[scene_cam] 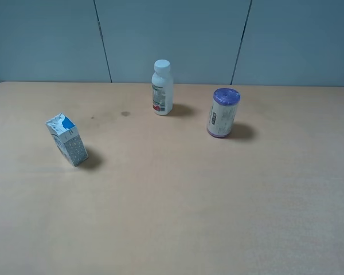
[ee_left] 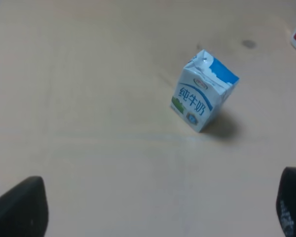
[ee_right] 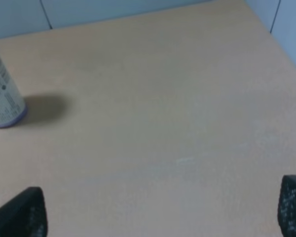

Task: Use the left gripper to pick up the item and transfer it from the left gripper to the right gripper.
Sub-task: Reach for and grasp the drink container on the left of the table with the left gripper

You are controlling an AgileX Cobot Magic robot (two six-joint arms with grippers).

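The item, a small white-and-blue gable-top carton [scene_cam: 67, 139], stands on the left part of the wooden table. In the left wrist view the carton [ee_left: 202, 95] shows blue printing and stands well ahead of my left gripper [ee_left: 160, 212]. Only the two black fingertips [ee_left: 22, 207] show at the picture's lower corners, wide apart and empty. My right gripper [ee_right: 163, 212] shows the same way, fingertips [ee_right: 292, 203] wide apart over bare table, holding nothing. Neither arm shows in the exterior high view.
A white bottle with a white cap [scene_cam: 162, 89] stands at the back middle. A purple-lidded cylindrical can [scene_cam: 223, 113] stands to its right and also shows in the right wrist view [ee_right: 2, 96]. A grey panelled wall runs behind the table's far edge.
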